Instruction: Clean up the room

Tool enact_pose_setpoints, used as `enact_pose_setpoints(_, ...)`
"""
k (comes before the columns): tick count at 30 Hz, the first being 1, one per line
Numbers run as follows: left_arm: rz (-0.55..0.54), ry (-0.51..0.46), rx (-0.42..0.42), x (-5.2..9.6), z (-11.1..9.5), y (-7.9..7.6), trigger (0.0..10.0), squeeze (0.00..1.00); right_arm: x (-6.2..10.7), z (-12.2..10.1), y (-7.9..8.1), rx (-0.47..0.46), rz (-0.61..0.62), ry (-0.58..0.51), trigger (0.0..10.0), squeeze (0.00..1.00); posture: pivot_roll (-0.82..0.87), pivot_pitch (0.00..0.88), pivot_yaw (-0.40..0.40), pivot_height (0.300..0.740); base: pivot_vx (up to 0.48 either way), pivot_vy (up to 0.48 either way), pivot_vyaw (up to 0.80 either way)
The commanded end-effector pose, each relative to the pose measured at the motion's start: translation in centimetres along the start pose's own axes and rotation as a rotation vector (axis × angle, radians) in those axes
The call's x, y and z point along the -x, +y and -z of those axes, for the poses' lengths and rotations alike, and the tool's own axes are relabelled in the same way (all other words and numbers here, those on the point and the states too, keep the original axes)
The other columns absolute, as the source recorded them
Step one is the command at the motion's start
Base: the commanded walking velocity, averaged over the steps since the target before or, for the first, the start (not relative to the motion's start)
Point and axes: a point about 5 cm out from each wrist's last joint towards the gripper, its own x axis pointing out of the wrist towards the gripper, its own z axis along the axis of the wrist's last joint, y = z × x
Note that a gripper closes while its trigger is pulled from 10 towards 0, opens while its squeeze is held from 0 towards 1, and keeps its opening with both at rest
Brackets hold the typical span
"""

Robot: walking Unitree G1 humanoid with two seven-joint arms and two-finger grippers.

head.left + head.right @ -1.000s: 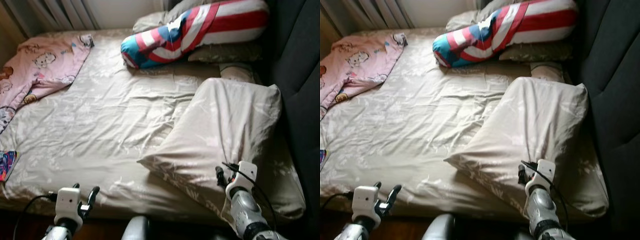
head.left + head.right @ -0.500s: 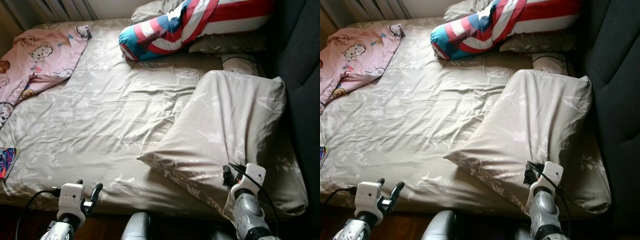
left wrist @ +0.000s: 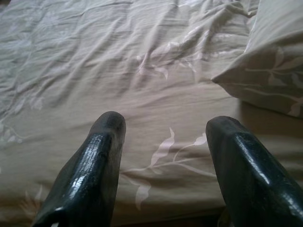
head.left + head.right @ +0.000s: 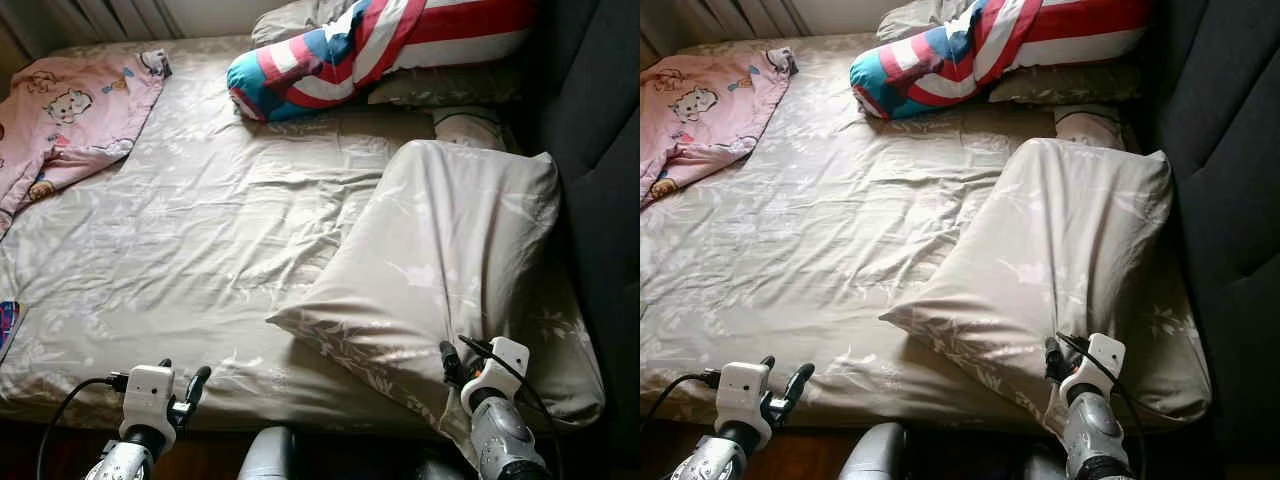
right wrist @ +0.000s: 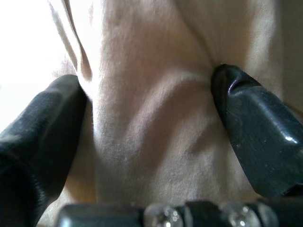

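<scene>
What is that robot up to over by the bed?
It is tidying the bed. Its right gripper has its two fingers spread around a fold of the big beige pillow lying at the near right of the bed, apparently taking hold of it. Its left gripper hangs open over the bed sheet, holding nothing. A striped pillow and a pink blanket lie further back.

Soft daylight fell from the far end of the bed [image 4: 200, 230] — the sheet was evenly lit, its wrinkles casting shallow shadows. The headboard [image 4: 600, 120] side and the floor edge stayed dark. The head views were sharp. The right wrist view was blurred at close range, with blown-out white glare at one side — the pillow [image 5: 156, 118] fabric out of focus.
</scene>
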Motion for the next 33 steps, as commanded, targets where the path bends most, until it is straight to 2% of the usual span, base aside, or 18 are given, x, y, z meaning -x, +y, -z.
enact_pose_setpoints(1,-0.003,0.039,-0.017,0.8,0.6,0.5,10.0,0.0,1.2,4.2,-0.3,0.003,0.003,0.192,10.0,0.0,0.2,0.265,0.088,0.67,0.0,0.0,0.0)
enact_pose_setpoints(9,0.013,0.051,-0.05,2.0,0.4,0.9,10.0,0.0,1.6,5.5,0.0,-0.029,-0.023,0.272,10.0,0.0,0.23,0.302,0.114,0.67,0.0,0.0,0.0)
enact_pose_setpoints(10,0.013,0.051,-0.051,2.2,0.4,1.0,10.0,0.0,1.6,5.5,0.2,-0.038,-0.03,0.27,2.2,0.0,0.24,0.312,0.117,0.67,0.0,0.0,0.0)
enact_pose_setpoints(11,0.013,0.051,-0.052,2.3,0.3,1.0,10.0,0.0,1.6,5.5,0.2,-0.039,-0.035,0.266,0.0,0.0,0.24,0.316,0.117,0.67,0.0,0.0,0.0)
enact_pose_setpoints(21,0.014,0.051,-0.039,2.7,0.2,0.5,10.0,0.0,1.5,5.3,0.3,-0.03,-0.056,0.252,0.0,0.0,0.24,0.321,0.104,0.67,0.0,0.0,0.0)
enact_pose_setpoints(27,-0.016,0.063,-0.021,3.0,0.7,1.1,10.0,0.0,1.5,5.1,0.1,-0.029,-0.054,0.235,0.0,0.0,0.22,0.314,0.093,0.67,0.0,0.0,0.0)
enact_pose_setpoints(33,-0.043,0.055,-0.006,2.6,0.5,1.0,10.0,0.0,1.5,5.0,-0.4,-0.008,-0.029,0.237,0.0,0.0,0.21,0.308,0.077,0.67,0.0,0.0,0.0)
